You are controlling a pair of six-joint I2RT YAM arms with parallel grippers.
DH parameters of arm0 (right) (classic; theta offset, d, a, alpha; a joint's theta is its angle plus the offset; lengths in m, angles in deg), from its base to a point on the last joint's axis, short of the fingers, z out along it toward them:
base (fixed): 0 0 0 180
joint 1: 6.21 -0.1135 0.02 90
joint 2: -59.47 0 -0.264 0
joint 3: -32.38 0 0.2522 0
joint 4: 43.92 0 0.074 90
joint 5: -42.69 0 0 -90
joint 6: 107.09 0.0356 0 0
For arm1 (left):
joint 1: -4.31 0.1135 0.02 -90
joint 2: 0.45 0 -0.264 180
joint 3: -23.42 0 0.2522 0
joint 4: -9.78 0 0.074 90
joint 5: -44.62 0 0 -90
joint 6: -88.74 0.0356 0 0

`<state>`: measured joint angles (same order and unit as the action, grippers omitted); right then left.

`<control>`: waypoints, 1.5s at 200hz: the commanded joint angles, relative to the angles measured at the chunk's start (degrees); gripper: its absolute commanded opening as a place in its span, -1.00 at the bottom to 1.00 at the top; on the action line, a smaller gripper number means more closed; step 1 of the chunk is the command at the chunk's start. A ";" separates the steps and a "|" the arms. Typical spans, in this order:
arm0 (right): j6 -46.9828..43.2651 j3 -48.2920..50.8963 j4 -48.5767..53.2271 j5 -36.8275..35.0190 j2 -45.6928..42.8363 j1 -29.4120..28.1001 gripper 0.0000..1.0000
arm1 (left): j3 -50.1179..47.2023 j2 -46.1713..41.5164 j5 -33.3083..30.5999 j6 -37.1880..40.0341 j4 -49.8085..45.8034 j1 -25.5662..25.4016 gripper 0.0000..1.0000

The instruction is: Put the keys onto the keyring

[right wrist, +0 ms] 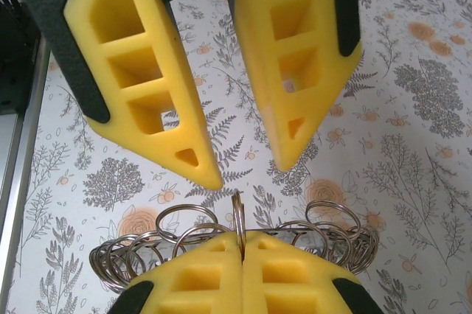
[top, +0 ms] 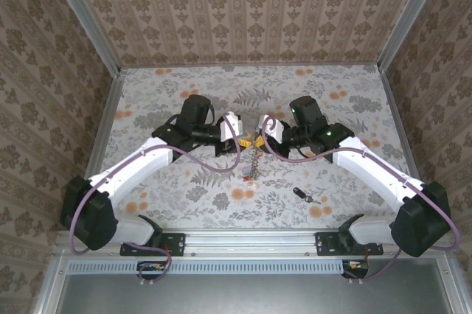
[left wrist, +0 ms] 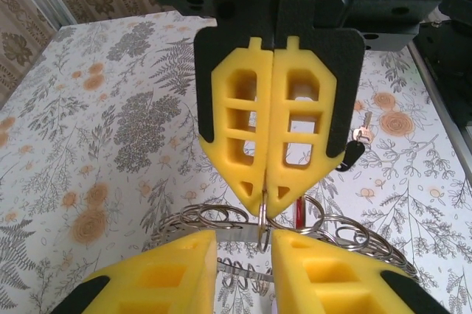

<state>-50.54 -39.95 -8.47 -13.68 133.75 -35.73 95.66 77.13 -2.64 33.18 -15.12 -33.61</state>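
The keyring [right wrist: 133, 259] is a metal band strung with several small wire loops. It hangs above the table between the two grippers [top: 254, 159]. My right gripper [right wrist: 242, 236] is shut on one upright loop of it. In the left wrist view the right gripper [left wrist: 265, 207] comes down from above, pinching that loop. My left gripper [left wrist: 245, 236] is open, its pads on either side of the same loop without touching it. A red key [left wrist: 299, 211] hangs behind the keyring [left wrist: 206, 218]. A black-headed key [left wrist: 354, 153] lies on the table to the right [top: 299, 194].
The table [top: 184, 196] has a floral print. Patterned walls close it in at the back and on both sides, with metal rails along the edges. Both arms reach in from the near corners and meet at the middle.
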 commanded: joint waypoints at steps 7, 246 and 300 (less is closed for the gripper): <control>-1.18 -2.61 -0.36 0.88 0.61 -0.45 -1.00 | 2.49 1.93 0.22 2.29 -1.94 -0.58 -0.48; -1.33 0.68 -4.70 1.45 -0.11 0.60 -0.79 | 4.30 3.18 9.87 -0.36 -0.95 1.73 -1.00; 3.13 2.69 -11.65 9.93 1.79 3.25 -0.68 | -0.49 0.73 20.98 -9.88 15.09 3.63 -1.00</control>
<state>-49.78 -38.81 -15.33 -8.11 134.56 -33.26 95.82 80.39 9.14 28.32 -10.16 -30.17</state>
